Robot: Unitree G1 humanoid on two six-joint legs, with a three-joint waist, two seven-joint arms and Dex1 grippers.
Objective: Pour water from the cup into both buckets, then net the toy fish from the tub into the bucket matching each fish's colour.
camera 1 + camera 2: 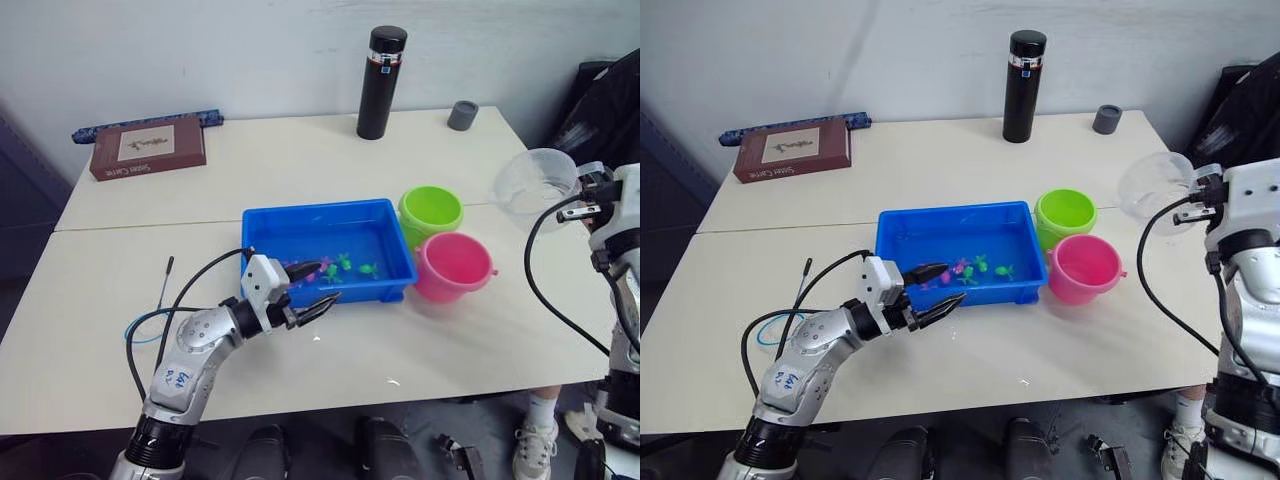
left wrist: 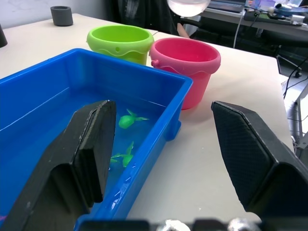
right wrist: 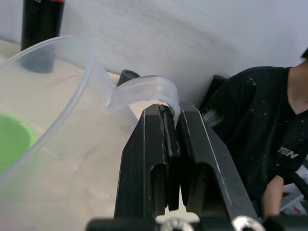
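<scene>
While the clear plastic cup [image 1: 537,186] is pinched by its handle tab in the right claw [image 3: 169,111], it hangs in the air beyond the far right side of the blue tub [image 1: 327,251], out past the lime green bucket [image 1: 431,212] and over the bench's right end. The pink bucket [image 1: 452,266] stands just beside the tub's right end, touching or nearly touching the green one, which sits a little farther back. Small green and magenta toy fish [image 1: 340,268] lie in the water at the tub's near side. The left claw [image 1: 313,290] hovers at the tub's near rim, its fingers spread wide with nothing between them. To the tub's left, past that arm, a thin black wire handle [image 1: 164,283] of the net rests on the bench; the hoop is partly hidden.

Pouring seems to be the step in hand. It would go best if the cup's lip were brought directly over a bucket's mouth before tipping, then tilted slowly, since the grip is only on the thin tab and the cup could swing. The black flask [image 1: 381,68], grey cap [image 1: 463,115] and brown book [image 1: 148,146] stand well behind the tub.
</scene>
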